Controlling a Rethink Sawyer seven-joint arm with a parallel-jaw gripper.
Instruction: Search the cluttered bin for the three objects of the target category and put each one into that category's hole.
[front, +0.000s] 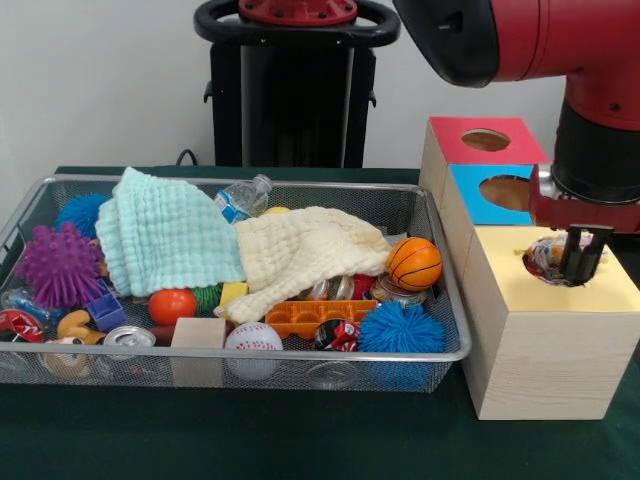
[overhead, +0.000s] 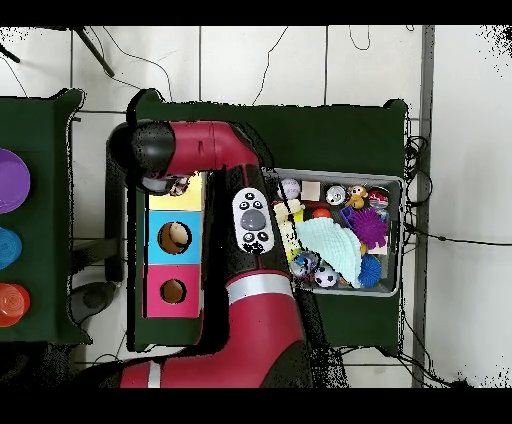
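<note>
My gripper (front: 584, 262) hangs over the hole in the yellow-topped wooden box (front: 605, 292), at the right of the front view. It is shut on a crumpled, colourful soft bundle that sits at the hole's mouth. In the overhead view the same bundle (overhead: 180, 186) peeks out beside the arm over the yellow top (overhead: 192, 198), and the fingers are hidden. Cans lie in the wire bin (front: 300, 355): a silver one (front: 128, 338) at the front left and a crushed red one (front: 336, 335) at the front middle.
Behind the yellow box stand a blue-topped box (front: 472, 196) and a red-topped box (front: 452, 136), each with a round hole. The bin also holds a mint cloth (front: 165, 235), a cream cloth (front: 305, 255), a small basketball (front: 414, 263), spiky balls, a baseball and a plastic bottle (front: 243, 197).
</note>
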